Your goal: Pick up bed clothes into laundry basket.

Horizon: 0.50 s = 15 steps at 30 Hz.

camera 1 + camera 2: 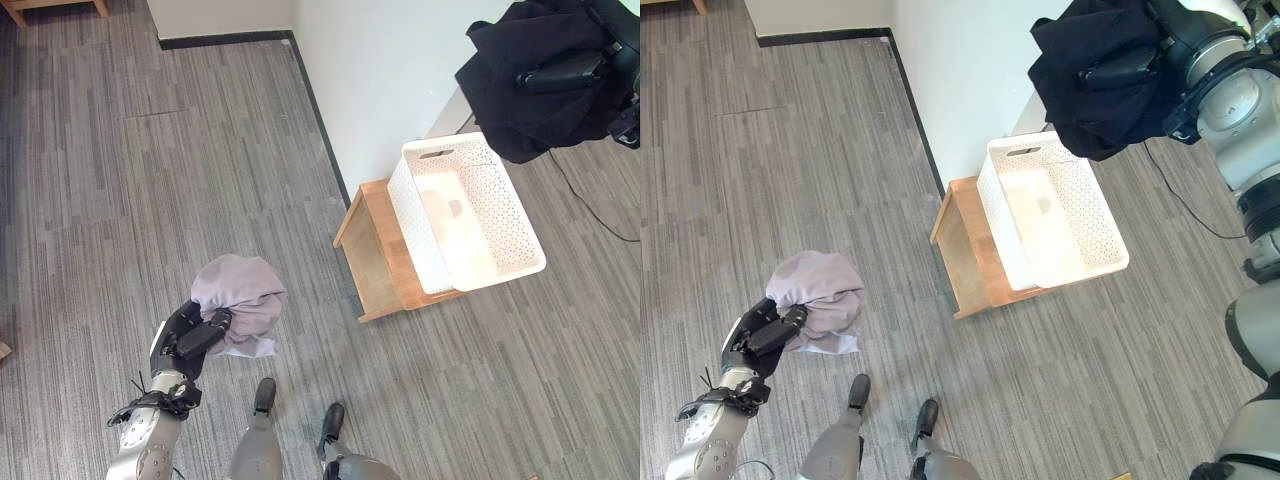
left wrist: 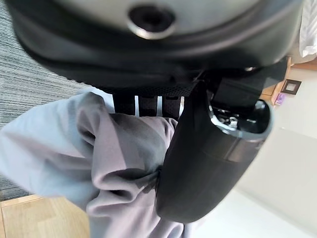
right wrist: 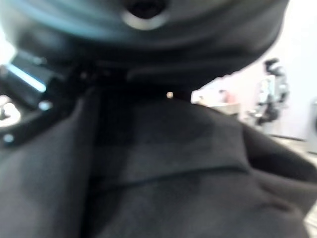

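Black garment [image 1: 520, 80] hangs above the basket [image 1: 520, 235] rim

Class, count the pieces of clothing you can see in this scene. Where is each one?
2. A grey garment held in the left hand above the floor; a black garment held in the right hand above the basket.

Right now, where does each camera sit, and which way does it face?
Left eye: on the head, looking down at the white basket on a wooden stool; left hand grips grey cloth.
Right eye: beside it, same scene; right hand holds black cloth.
Left wrist: along its hand into the grey cloth.
Right wrist: along its hand into the black cloth.
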Available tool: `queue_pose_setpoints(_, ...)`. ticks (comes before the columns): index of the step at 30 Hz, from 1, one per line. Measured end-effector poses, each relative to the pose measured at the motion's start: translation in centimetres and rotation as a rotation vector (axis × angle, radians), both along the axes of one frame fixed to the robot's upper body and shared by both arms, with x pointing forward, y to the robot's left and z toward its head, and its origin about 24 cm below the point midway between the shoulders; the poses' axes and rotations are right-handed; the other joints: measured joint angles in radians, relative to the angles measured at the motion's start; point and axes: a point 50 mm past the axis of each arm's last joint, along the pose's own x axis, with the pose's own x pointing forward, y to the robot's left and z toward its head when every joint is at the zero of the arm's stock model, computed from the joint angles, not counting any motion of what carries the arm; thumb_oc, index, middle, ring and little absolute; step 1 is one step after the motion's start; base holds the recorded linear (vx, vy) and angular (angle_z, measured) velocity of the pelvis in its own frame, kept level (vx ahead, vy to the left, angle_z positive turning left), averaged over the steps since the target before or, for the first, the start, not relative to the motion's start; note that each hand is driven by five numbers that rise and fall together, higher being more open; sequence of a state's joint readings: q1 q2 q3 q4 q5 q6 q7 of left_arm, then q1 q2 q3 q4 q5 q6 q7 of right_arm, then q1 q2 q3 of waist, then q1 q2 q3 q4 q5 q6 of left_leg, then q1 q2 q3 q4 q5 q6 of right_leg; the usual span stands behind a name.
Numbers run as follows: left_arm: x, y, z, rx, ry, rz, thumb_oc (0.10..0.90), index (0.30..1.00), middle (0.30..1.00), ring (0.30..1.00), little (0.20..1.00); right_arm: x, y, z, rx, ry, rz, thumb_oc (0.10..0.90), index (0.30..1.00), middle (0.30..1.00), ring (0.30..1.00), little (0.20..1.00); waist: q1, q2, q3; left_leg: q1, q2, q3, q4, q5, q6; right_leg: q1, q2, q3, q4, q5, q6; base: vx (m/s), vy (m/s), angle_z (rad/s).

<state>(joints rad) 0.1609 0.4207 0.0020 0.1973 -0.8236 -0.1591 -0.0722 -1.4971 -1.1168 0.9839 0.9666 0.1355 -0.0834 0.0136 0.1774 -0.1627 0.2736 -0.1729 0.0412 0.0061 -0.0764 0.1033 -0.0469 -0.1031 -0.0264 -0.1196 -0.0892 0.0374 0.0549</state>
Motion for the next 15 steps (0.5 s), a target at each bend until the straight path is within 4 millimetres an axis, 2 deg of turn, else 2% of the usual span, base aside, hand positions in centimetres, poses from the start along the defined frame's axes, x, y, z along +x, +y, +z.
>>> queue_pose_setpoints(4, 0.3, 0.0, 0.2, 0.001, -0.008, 0.0, 0.4, 0.3, 0.3, 0.3, 0.3, -0.3, -1.2, -0.2, 0.017, -0.01, -0.06, 0.4, 0.3, 0.3, 0.3, 0.3, 0.0, 0.012, 0.017, -0.017, -0.001, 0.0, 0.0, 0.0, 0.0, -0.018, -0.001, 0.005, 0.0, 0.004, -0.005, 0.0, 0.002, -0.01)
queue_pose_setpoints(11, 0.5, 0.0, 0.4, 0.004, -0.014, 0.004, 0.4, 0.3, 0.3, 0.3, 0.3, -0.4, -1.3, 0.0, 0.027, -0.022, -0.063, 0.4, 0.3, 0.3, 0.3, 0.3, 0.001, 0.066, 0.054, -0.02, -0.003, -0.001, 0.001, 0.0, 0.0, -0.02, -0.002, 0.008, 0.0, 0.004, -0.005, 0.0, 0.0, 0.0)
queue_pose_setpoints(15, 0.5, 0.0, 0.4, 0.004, -0.014, 0.008, 0.4, 0.3, 0.3, 0.3, 0.3, -0.4, -1.5, 0.1, 0.038, -0.029, -0.075, 0.4, 0.3, 0.3, 0.3, 0.3, 0.0, 0.082, 0.063, -0.023, -0.003, -0.001, 0.001, 0.0, 0.0, -0.026, -0.003, 0.011, 0.0, 0.004, -0.005, 0.0, 0.0, 0.0)
